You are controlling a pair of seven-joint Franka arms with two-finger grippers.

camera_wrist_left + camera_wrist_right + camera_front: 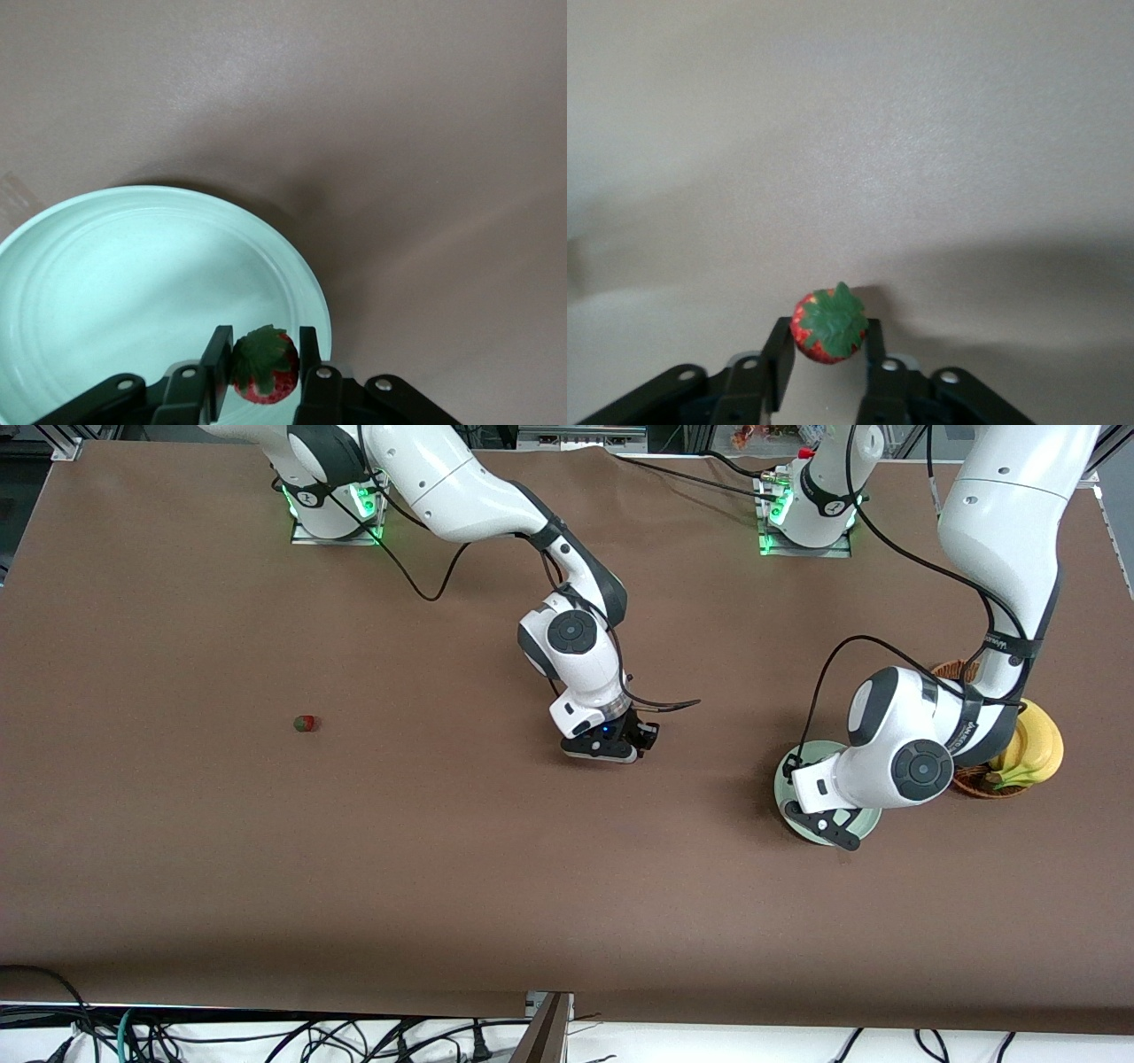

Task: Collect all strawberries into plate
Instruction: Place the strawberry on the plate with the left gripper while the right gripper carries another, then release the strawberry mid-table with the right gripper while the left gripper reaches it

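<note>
Over the plate (133, 292), left gripper (262, 365) clamped on a strawberry (263, 365), not yet released. Mid-table, right gripper (827, 341) closed around a second strawberry (828, 324). Third berry (306, 724) lying toward the right arm's end. None delivered; three left.

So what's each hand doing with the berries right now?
Left hand over the plate, shut on a strawberry. Right hand mid-table, shut on a second strawberry. Third strawberry loose toward the right arm's end. Nothing blocking.
</note>
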